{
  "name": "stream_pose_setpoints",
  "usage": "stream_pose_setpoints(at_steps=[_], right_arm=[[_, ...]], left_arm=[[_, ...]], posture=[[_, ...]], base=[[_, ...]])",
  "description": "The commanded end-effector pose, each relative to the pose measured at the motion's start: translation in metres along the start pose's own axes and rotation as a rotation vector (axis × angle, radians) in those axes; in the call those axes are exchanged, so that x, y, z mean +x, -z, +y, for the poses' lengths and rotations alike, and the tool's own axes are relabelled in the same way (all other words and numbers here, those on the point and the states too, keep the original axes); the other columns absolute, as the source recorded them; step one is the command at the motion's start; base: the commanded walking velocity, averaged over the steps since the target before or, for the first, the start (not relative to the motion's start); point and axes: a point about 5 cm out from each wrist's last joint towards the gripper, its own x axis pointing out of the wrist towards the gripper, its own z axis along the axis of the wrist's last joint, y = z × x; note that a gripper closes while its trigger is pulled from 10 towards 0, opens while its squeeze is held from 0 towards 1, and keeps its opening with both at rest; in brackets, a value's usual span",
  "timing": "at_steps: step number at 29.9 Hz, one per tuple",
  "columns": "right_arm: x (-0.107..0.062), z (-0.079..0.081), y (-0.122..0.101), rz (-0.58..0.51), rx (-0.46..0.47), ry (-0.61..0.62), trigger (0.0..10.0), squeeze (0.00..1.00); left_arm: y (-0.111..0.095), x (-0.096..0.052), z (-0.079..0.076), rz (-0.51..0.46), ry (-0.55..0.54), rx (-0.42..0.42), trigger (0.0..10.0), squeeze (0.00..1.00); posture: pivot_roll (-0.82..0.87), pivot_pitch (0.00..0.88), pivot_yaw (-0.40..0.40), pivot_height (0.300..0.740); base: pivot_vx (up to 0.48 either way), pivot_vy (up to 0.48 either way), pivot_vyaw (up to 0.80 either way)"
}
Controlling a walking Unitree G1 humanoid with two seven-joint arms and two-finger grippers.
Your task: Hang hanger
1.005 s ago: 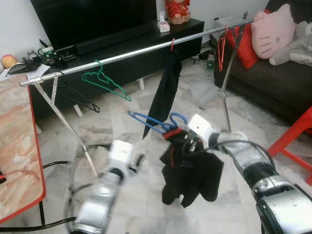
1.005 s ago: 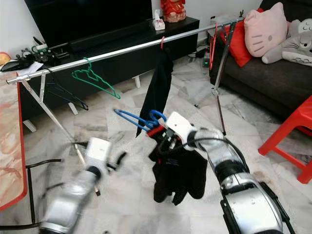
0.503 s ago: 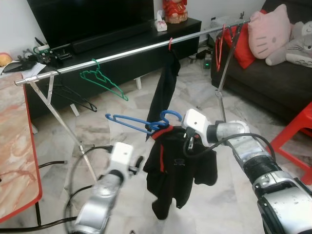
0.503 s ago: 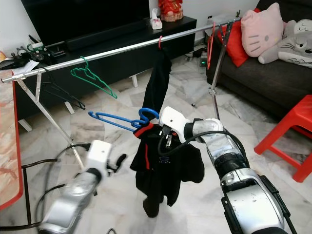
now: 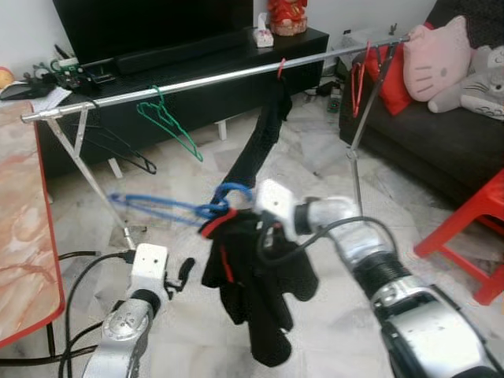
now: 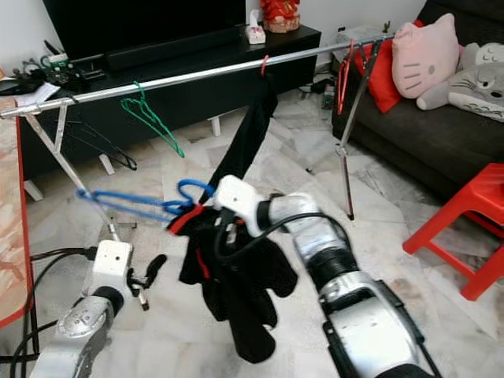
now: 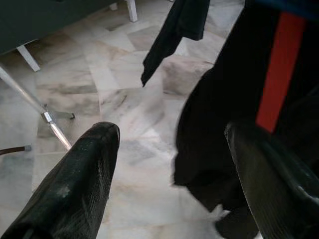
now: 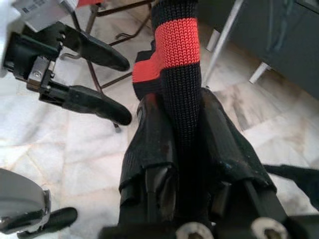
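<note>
Right end effector (image 8: 182, 149) clamped narrow on the red-striped collar of a black garment (image 5: 256, 287). The garment hangs off a blue hanger (image 5: 169, 207), held up in mid-air over the marble floor (image 5: 181, 169). Hanger hook sits just beside the right end effector, at the collar; its arm sticks out sideways past the left end effector's side, slightly blurred. Rest of the garment droops below the grip, clear of the floor.

Left end effector (image 5: 183, 272) open, fingers (image 7: 75, 184) spread wide, nothing between them. It sits lower than the right end effector and just beside the hanging garment, not touching it as far as I can tell.

Silver clothes rail (image 5: 197, 79) runs above and beyond both end effectors, well apart from the blue hanger. On the rail: a green hanger (image 5: 167, 124) up past the left end effector, a dark cloth (image 5: 260, 142) on a red hook directly beyond the right end effector, a red hanger (image 5: 358, 79) near the far end. Black hanger (image 5: 118, 153) is low by the rail's stand.
</note>
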Motion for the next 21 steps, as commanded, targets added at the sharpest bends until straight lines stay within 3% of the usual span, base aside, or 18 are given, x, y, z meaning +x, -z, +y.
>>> stream_pose_setpoints(at_steps=[1, 9, 16, 21], right_arm=[[0.011, 0.001, -0.015, -0.056, -0.009, -0.010, 0.0, 0.00], [0.037, 0.015, -0.026, -0.085, 0.001, -0.072, 0.0, 0.00], [0.050, 0.022, -0.038, -0.117, -0.014, -0.104, 0.0, 0.00], [0.055, 0.028, -0.039, -0.125, -0.020, -0.131, 0.0, 0.00]], left_arm=[[0.004, -0.002, -0.006, 0.022, 0.110, 0.016, 10.0, 0.00], [0.017, -0.009, -0.009, 0.093, 0.252, 0.050, 10.0, 0.00], [0.021, -0.006, -0.008, 0.101, 0.228, 0.038, 10.0, 0.00], [0.022, -0.001, -0.003, 0.111, 0.151, 0.055, 10.0, 0.00]], posture=[[-0.05, 0.000, -0.002, 0.740], [-0.05, 0.000, -0.008, 0.740], [-0.04, 0.000, -0.010, 0.740], [-0.04, 0.000, -0.012, 0.740]], base=[[0.000, 0.000, 0.00], [0.000, 0.000, 0.00], [0.000, 0.000, 0.00], [0.000, 0.000, 0.00]])
